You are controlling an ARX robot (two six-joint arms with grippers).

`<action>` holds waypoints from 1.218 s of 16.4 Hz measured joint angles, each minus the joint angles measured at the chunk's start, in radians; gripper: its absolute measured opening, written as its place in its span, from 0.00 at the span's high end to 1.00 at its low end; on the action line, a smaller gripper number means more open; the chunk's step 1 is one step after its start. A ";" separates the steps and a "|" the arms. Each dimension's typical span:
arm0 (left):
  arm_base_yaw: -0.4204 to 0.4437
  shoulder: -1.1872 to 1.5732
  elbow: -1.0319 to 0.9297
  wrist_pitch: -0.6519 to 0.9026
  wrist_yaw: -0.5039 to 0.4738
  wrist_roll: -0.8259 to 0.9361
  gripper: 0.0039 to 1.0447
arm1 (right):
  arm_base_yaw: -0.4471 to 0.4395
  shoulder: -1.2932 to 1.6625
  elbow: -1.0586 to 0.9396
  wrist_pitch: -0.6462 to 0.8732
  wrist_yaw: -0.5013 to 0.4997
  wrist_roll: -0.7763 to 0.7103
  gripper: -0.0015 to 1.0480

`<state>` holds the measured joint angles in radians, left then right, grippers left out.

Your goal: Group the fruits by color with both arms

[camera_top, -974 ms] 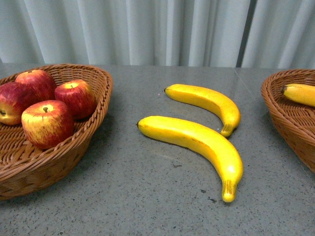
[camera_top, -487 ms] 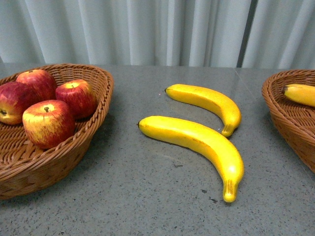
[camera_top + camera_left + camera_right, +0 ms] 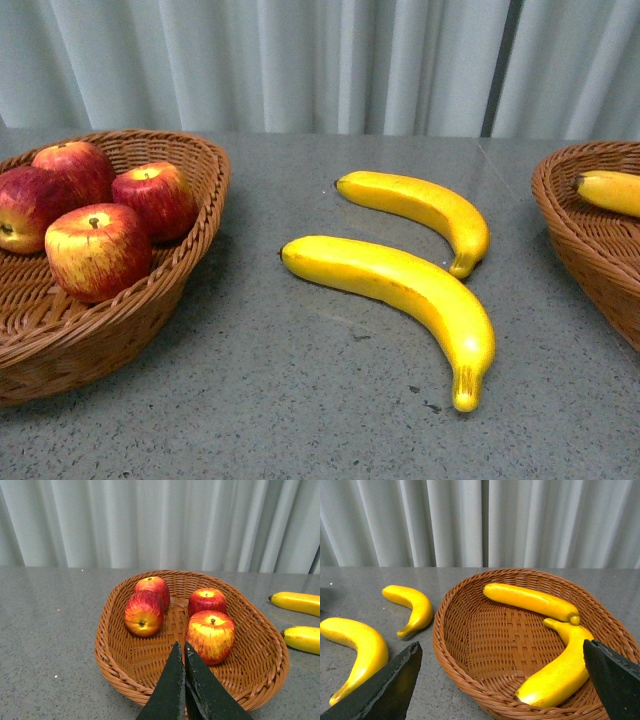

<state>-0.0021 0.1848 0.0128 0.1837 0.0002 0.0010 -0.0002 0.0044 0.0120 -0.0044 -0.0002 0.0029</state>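
Between the two wicker baskets, on the grey table (image 3: pixel 300 400), you have two loose fruits left to sort: the near banana (image 3: pixel 400 290) and the far banana (image 3: pixel 420 205), lying side by side with only a narrow gap between them. The four apples (image 3: pixel 210 635) already sit in the left basket (image 3: pixel 215 190), and two sorted bananas (image 3: pixel 530 600) lie in the right basket (image 3: pixel 445 645). Your left gripper (image 3: pixel 181 650) hangs over the apple basket with its fingers pressed together and nothing between them; your right gripper (image 3: pixel 500 647) hangs over the banana basket with its fingers spread wide, also empty. The main risk, as I judge it, is the closeness of the two loose bananas: a wide-spread finger coming down on one could shove the other and send it rolling or spinning out of place. They look glossy and curved, so a pinch near a tip would likely let the fruit swivel or slip; aim for the thick middle. If you send both arms to the centre together, they may crowd each other. Lift well above the right basket's rim, or the banana could catch it and drop. Watch too that you don't land it on the two already inside.
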 joint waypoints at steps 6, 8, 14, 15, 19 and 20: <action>0.000 -0.174 0.001 -0.187 0.000 0.000 0.54 | 0.000 0.000 0.000 0.000 0.000 0.000 0.06; 0.000 -0.174 0.001 -0.187 -0.001 0.000 0.35 | 0.000 0.000 0.000 0.000 0.000 0.000 0.06; 0.000 -0.174 0.001 -0.187 0.000 0.000 0.06 | 0.088 0.525 0.103 0.538 0.095 0.068 0.06; 0.000 -0.174 0.001 -0.187 0.000 0.000 0.06 | 0.128 0.686 0.180 0.669 0.070 0.055 0.06; 0.000 -0.174 0.001 -0.187 0.000 0.000 0.06 | 0.266 1.234 0.528 0.789 -0.012 0.002 0.06; 0.000 -0.174 0.001 -0.187 0.000 0.000 0.06 | 0.298 1.366 0.619 0.728 -0.035 -0.021 0.06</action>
<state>-0.0021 0.0109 0.0135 -0.0032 -0.0002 0.0006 0.2977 1.3705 0.6308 0.7239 -0.0349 -0.0181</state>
